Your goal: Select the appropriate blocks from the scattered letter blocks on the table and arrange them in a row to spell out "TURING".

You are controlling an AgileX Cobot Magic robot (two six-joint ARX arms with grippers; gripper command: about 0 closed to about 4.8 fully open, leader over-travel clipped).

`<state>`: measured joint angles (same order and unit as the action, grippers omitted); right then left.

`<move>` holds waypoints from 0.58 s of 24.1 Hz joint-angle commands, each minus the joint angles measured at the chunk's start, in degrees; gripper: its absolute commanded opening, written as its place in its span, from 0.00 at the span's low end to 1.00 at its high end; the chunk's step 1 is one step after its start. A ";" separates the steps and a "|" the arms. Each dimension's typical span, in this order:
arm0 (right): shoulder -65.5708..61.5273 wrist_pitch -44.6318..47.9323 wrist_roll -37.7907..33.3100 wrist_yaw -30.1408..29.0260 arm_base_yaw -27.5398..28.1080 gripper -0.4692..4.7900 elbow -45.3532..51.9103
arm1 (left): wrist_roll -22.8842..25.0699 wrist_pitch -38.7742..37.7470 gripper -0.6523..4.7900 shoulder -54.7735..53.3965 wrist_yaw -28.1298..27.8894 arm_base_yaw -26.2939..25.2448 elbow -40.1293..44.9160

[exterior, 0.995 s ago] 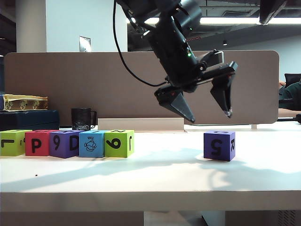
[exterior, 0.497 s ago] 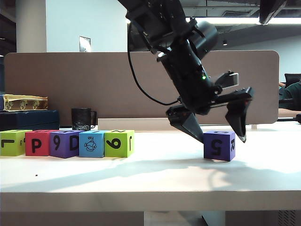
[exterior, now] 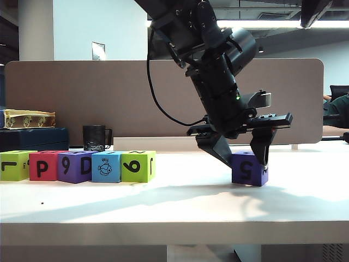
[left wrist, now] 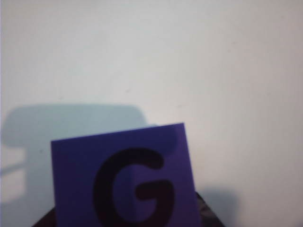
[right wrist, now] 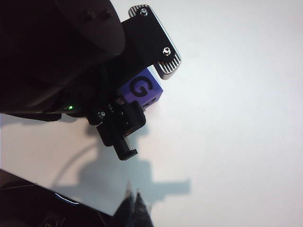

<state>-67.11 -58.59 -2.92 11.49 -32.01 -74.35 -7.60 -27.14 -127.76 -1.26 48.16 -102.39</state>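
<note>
I have the left pincer (exterior: 244, 158) down at the lone purple block (exterior: 250, 168), which sits on the worktop (exterior: 180, 202) well apart from the others, at 3 o'clock of the row in the exterior view. One finger stands at each side of the cube, at or very near its side faces. I cannot tell whether the jaws are clamped on it yet; they stand at about the block's width. The block looks slightly tilted, so contact on one side is likely.

The left wrist view shows the block's top face bearing a G (left wrist: 135, 184). I judge this is why I am at this cube: G is the last letter wanted, and it must join the line.

The row (exterior: 76, 166) of five cubes stands touching side by side at 9 o'clock of the purple block: green, red, purple, blue with a fish, green. Their tops are not readable from here.

The right pincer (right wrist: 134, 198) hangs above bare worktop, jaws together and empty, clear of the working arm. A black mug (exterior: 95, 137) stands behind the row, at 12 o'clock of it, out of the way.
</note>
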 commanded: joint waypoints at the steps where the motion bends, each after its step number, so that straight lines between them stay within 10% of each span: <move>1: 0.24 0.20 0.17 -0.02 -0.04 0.09 -0.15 | -0.02 -3.30 0.67 0.35 -2.01 -0.15 -0.26; 14: 0.24 0.09 0.17 0.00 -0.04 0.09 -0.13 | -0.63 -9.31 0.67 2.47 -4.02 -5.14 -0.26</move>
<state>-67.13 -58.98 -2.92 11.46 -32.03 -74.35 -7.79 -35.27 -125.80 -4.84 43.42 -102.56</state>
